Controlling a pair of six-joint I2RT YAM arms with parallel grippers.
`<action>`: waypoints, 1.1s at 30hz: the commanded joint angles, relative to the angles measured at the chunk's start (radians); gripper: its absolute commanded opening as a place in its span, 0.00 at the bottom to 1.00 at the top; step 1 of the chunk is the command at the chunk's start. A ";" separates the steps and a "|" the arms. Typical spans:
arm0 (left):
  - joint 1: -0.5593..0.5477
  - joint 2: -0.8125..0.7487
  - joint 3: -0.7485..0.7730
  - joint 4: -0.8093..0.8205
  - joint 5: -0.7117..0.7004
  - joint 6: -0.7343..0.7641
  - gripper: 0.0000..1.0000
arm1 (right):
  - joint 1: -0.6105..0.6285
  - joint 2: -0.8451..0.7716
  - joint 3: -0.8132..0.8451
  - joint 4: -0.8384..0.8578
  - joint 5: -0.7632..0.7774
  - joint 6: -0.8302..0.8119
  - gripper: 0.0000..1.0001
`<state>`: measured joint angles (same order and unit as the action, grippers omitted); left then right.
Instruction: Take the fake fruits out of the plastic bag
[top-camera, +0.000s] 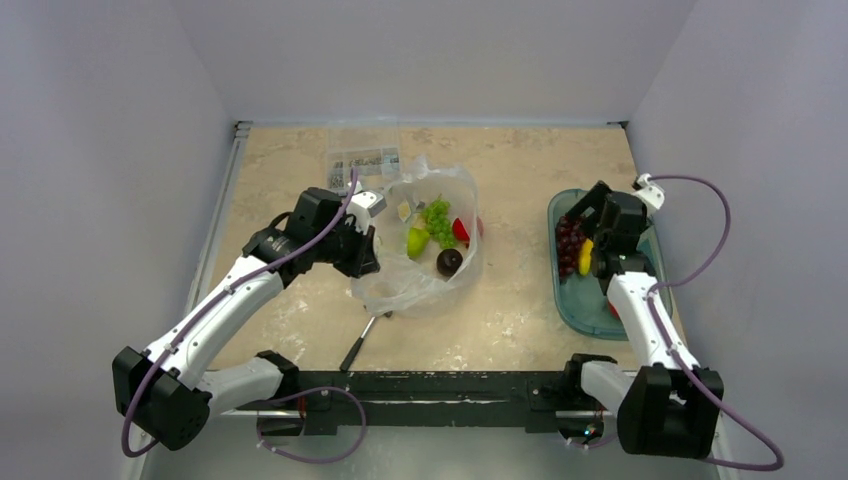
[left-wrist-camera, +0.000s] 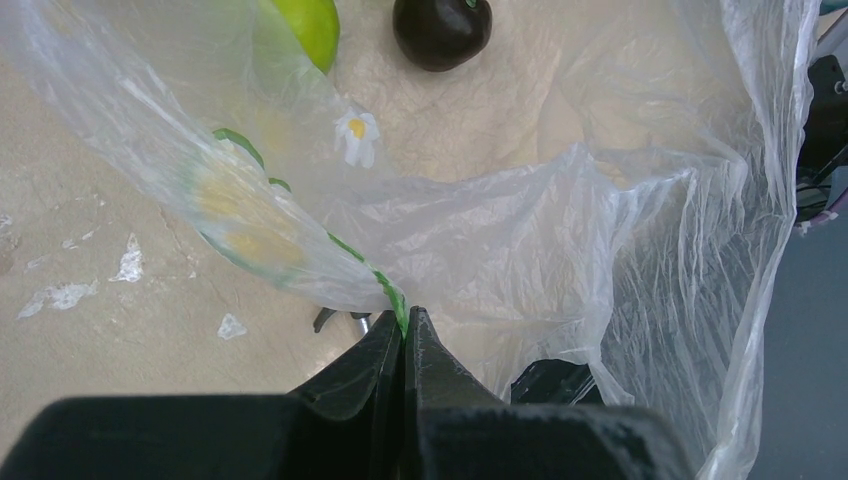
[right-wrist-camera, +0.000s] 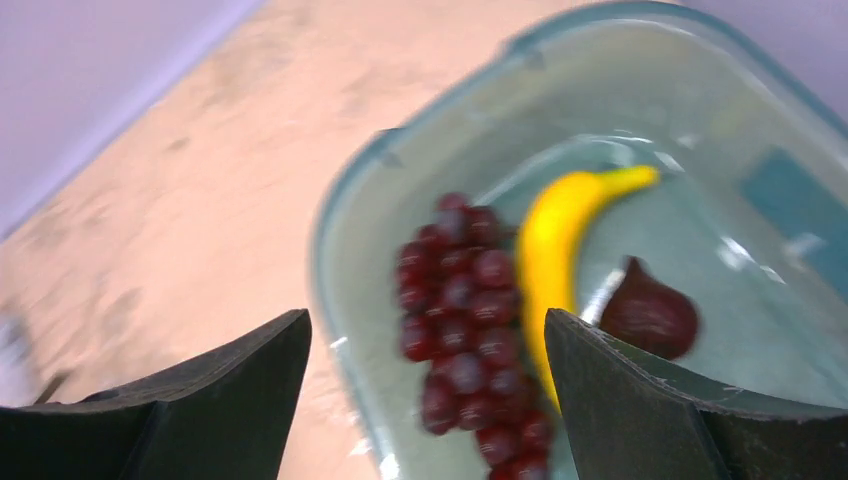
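Lying open mid-surface (top-camera: 510, 310), the plastic bag (top-camera: 425, 285) holds four fake fruits: green grapes (top-camera: 437, 215), a green fruit (top-camera: 417, 241), a red fruit (top-camera: 461, 230) and a dark plum (top-camera: 449, 261). Purple grapes (top-camera: 568, 245) and a banana (top-camera: 586, 257) lie in the teal tray (top-camera: 570, 305) on the right. Your left pincer (left-wrist-camera: 404, 330) is clamped on the bag's rim. Your right pincer (right-wrist-camera: 425, 330) hangs over the tray, jaws wide, empty. You seem mid-task: next, take the right pincer across to the bag. No writing is readable; there is only a daisy print (left-wrist-camera: 357, 135).

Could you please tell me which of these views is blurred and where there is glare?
Right wrist view: the purple grapes and banana are smeared by blur. Left wrist view: sharp, with whitish sheen on the plastic bag. Top external view: evenly lit and sharp.
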<state>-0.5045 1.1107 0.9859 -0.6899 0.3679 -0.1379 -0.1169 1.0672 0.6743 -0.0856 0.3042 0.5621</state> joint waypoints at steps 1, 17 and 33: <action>0.000 -0.004 0.020 0.015 0.027 0.009 0.00 | 0.094 -0.057 0.090 0.055 -0.204 -0.105 0.86; 0.000 0.098 0.042 -0.022 0.044 0.006 0.00 | 0.750 -0.086 0.208 0.187 -0.417 -0.250 0.69; -0.002 0.124 0.044 -0.031 0.067 0.008 0.00 | 1.112 0.167 0.046 0.380 -0.085 -0.207 0.55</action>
<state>-0.5045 1.2285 0.9932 -0.7273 0.4011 -0.1379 0.9951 1.1713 0.7704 0.1715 0.1223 0.3218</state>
